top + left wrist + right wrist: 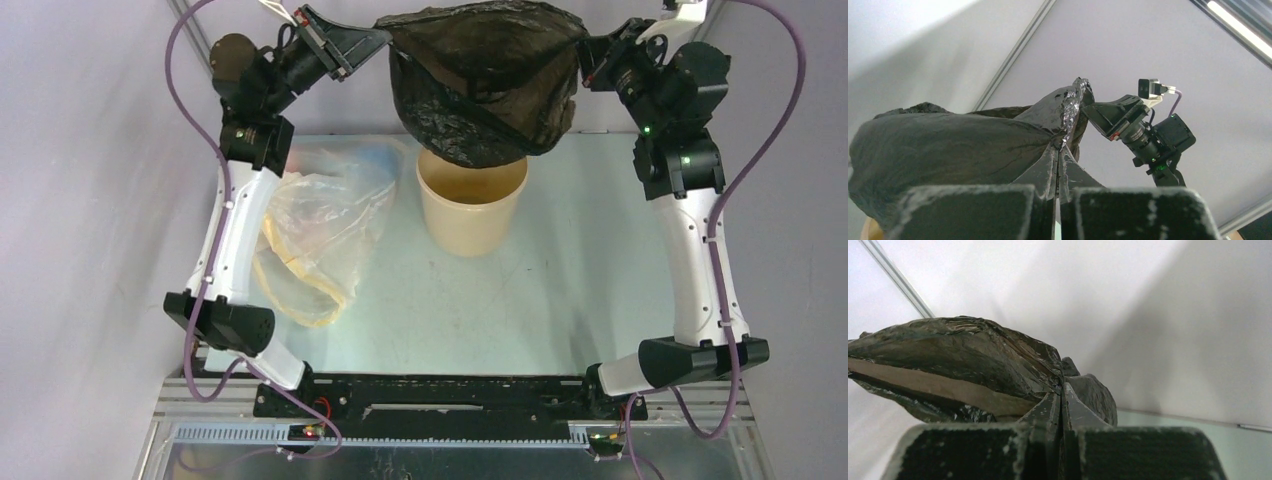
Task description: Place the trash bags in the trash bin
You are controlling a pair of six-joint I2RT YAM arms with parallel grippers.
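Note:
A glossy black trash bag (485, 85) hangs stretched between my two grippers, high above the table. Its lower end hangs just over the rim of the tan trash bin (471, 203), which stands upright at the table's back middle. My left gripper (385, 38) is shut on the bag's left edge; the bag also shows in the left wrist view (948, 150). My right gripper (583, 48) is shut on its right edge, and the bag also shows in the right wrist view (958, 355). The bag's mouth is open upward between them.
A translucent clear bag (320, 225) with yellow, red and blue tints lies on the table left of the bin, beside the left arm. Grey walls stand close on both sides. The right arm's wrist shows in the left wrist view (1148, 132).

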